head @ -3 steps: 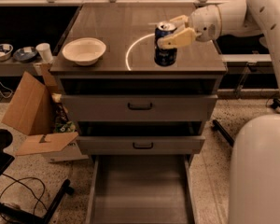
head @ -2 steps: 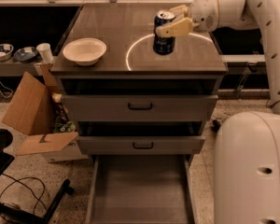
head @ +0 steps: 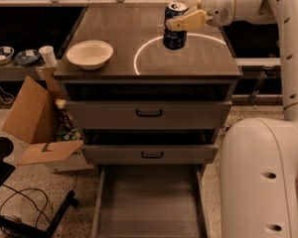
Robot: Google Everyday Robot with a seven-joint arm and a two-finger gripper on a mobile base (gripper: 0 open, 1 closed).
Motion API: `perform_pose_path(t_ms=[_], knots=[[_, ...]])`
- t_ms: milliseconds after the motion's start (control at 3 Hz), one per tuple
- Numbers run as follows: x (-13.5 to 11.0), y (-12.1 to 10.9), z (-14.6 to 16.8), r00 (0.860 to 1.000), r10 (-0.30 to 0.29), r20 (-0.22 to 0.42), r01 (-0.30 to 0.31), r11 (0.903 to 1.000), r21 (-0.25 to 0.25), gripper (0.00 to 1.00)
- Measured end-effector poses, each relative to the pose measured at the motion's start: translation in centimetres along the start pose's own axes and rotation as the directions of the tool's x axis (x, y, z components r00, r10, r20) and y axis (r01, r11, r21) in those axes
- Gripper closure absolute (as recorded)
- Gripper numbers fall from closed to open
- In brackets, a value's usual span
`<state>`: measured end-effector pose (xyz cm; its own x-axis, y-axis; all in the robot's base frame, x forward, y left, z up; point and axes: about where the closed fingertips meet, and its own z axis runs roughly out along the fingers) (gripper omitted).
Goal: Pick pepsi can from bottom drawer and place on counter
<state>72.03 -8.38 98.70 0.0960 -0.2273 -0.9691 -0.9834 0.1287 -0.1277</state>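
The pepsi can [head: 175, 29], dark blue with a silver top, is upright over the counter [head: 114, 33], inside the bright curved light reflection. My gripper [head: 184, 13] reaches in from the right and is shut on the can, one pale finger across its front. The can's base hangs above the counter. The bottom drawer [head: 150, 202] is pulled open at the foot of the cabinet, and its flat grey floor is bare.
A white bowl [head: 90, 53] sits on the counter's left front. Two shut drawer fronts with black handles [head: 149, 113] are above the open drawer. A cardboard box [head: 37, 123] stands on the floor at left. A white cup [head: 48, 56] and dishes sit on a low shelf at left. My white arm [head: 263, 177] is at right.
My gripper has carried the can farther back and slightly left over the counter. The bowl and drawers have not moved.
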Motion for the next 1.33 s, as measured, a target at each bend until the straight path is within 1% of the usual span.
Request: perform_pose_path(t_ms=[333,667,1000,1333], knots=[[-0.3,-2.1,2.4,1.000,-0.010,0.030,0.009,0.9995,0.031,1.00],[-1.4,-5.2,5.2,0.999,-0.023,0.032,0.019,0.9927,0.119,1.00],[-2.3,-8.4,7.3,0.995,-0.045,0.085,0.027,0.9779,0.207,1.00],[-2.6,-10.9,9.4,0.993,-0.053,0.110,0.021,0.9609,0.276,1.00]])
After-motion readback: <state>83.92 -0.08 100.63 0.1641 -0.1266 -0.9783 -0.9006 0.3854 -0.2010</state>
